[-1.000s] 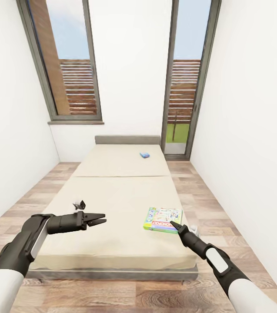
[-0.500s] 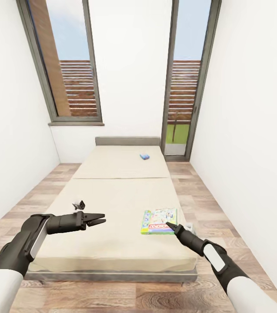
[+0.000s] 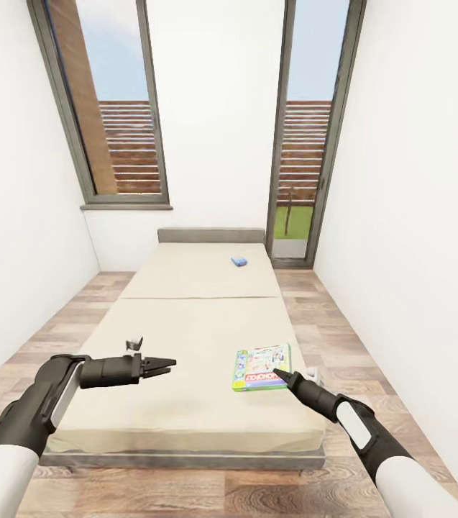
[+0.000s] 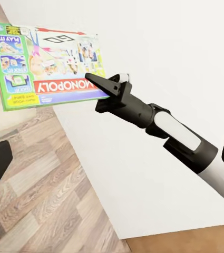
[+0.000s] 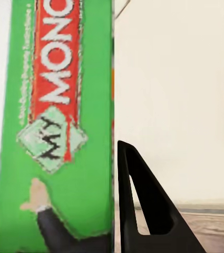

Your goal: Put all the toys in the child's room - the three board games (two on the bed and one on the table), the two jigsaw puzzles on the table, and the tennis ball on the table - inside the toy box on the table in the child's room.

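Green-edged board game is near the cream bed's right front corner; our right gripper straddles its edge, fingers clamped on it. Our left gripper hovers over the mattress, fingers wide open. Farther off, a small blue box rests near the headboard.

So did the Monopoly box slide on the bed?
No. The board game was carried left, away from the right edge of the bed, held in the right gripper.
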### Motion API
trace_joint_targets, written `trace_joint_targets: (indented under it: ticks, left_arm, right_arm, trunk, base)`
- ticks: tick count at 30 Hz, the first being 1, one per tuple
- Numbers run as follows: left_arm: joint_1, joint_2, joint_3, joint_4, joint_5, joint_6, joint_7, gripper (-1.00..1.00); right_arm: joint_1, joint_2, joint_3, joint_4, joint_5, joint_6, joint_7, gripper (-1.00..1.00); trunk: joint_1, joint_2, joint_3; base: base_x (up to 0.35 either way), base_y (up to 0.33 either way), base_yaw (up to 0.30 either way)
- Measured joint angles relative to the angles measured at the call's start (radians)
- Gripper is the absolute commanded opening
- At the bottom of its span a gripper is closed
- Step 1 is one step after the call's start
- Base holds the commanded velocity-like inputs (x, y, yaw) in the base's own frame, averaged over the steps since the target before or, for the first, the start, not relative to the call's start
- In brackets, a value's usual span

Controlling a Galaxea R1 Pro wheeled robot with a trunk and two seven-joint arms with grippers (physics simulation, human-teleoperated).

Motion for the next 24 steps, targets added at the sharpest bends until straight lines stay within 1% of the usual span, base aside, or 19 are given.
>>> trace_joint_targets:
  ticks: [6,24]
  left_arm:
    - [0.0,0.0,0.0,0.0,-0.001,0.0,0.012,1.0]
    - [-0.002,0.004,0.001,0.002,-0.001,0.0,0.017,1.0]
  right_arm:
    - [0.0,-0.002,0.0,0.0,-0.001,0.0,0.0,-1.0]
    - [0.0,-0.005,0.0,0.0,0.002,-0.003,0.002,-1.0]
  trunk:
    - [-0.023,0.042,0.019]
    - [-0.092,0.168,0.075]
  base:
    - [0.0,0.0,0.0]
    - [0.0,0.0,0.0]
